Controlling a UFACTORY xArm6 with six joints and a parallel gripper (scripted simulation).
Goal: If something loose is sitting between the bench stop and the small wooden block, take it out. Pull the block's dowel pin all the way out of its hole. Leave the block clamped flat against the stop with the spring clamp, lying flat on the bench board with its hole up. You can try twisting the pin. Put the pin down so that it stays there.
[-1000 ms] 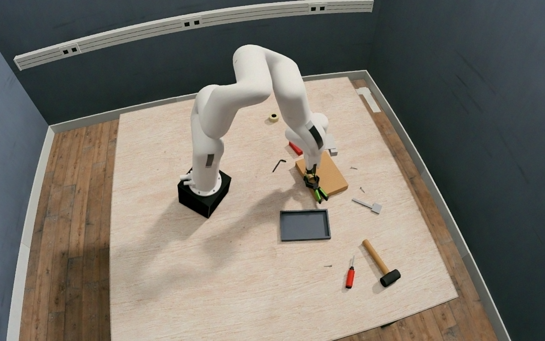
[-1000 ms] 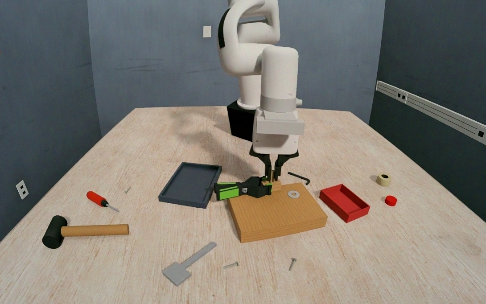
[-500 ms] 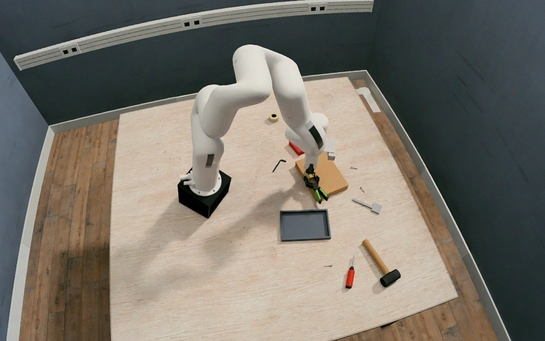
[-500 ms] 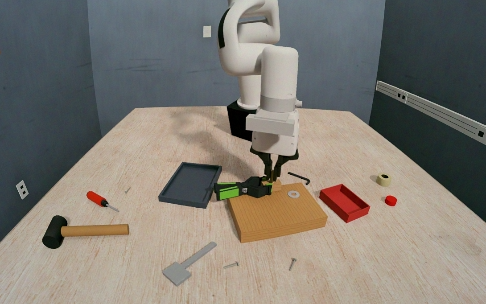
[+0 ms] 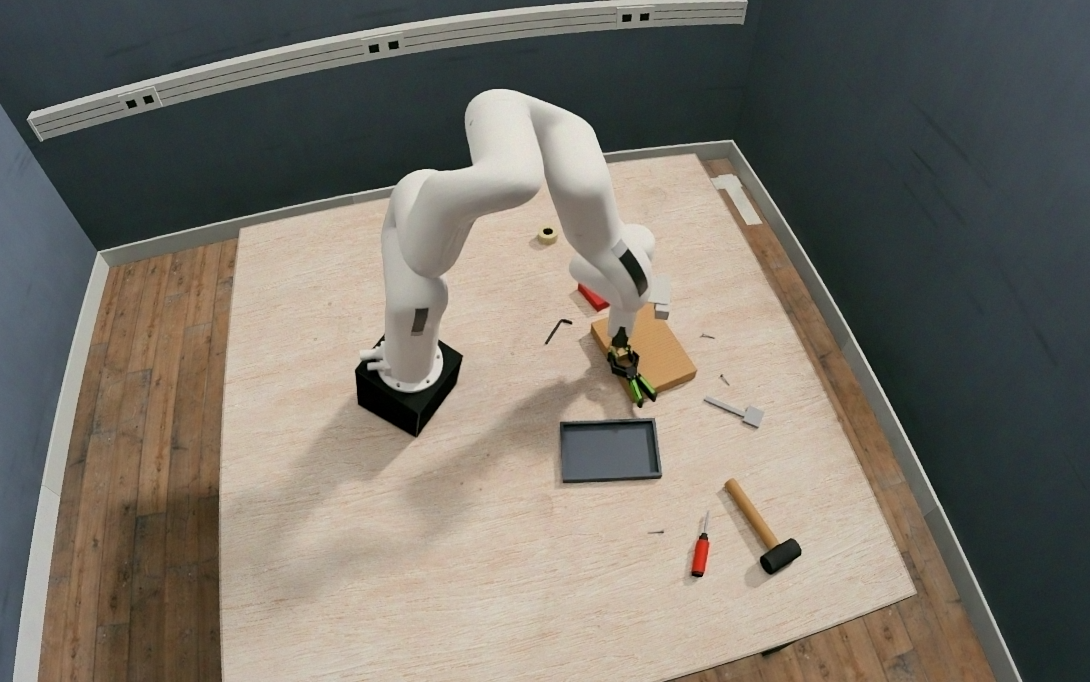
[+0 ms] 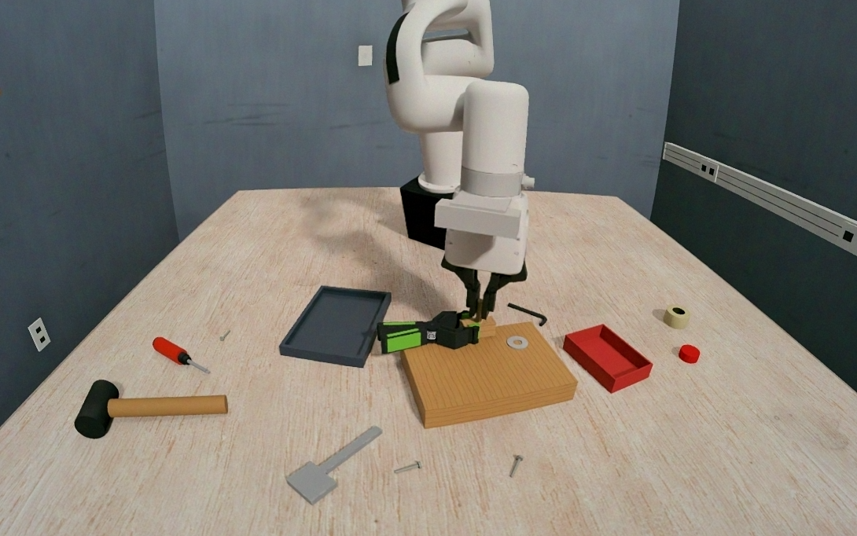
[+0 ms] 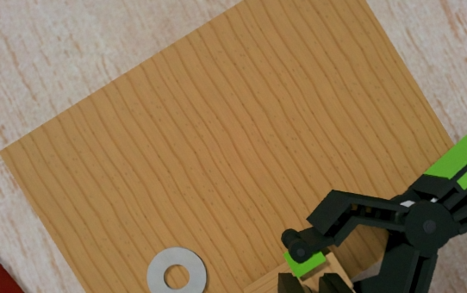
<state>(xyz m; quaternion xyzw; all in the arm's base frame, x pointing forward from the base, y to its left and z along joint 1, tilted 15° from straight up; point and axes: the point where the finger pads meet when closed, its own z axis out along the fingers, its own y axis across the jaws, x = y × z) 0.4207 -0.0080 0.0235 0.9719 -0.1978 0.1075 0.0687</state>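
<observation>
My gripper [image 5: 619, 344] [image 6: 479, 310] [image 7: 310, 285] points straight down at the back left corner of the bench board [image 5: 667, 353] [image 6: 492, 379] [image 7: 215, 129]. It is shut on the dowel pin, which stands in the small wooden block [image 6: 485, 328] [image 7: 333, 264]; the fingers hide most of the pin. The black and green spring clamp [image 5: 636, 384] [image 6: 420, 335] [image 7: 388, 220] lies flat, its jaws at the block and its handles sticking out past the board's edge. A flat steel washer [image 6: 518, 342] [image 7: 177, 271] lies loose on the board, apart from the block. I cannot make out the bench stop clearly.
A grey tray [image 5: 610, 477] [image 6: 321, 354] lies left of the board and a red tray [image 5: 593, 297] [image 6: 587, 366] right of it. A hex key [image 5: 557, 328] [image 6: 527, 313] lies behind the board. A hammer [image 6: 151, 405], screwdriver [image 6: 171, 349], scraper [image 6: 328, 464], screws, tape roll [image 6: 676, 316] and red cap [image 6: 689, 353] are scattered around.
</observation>
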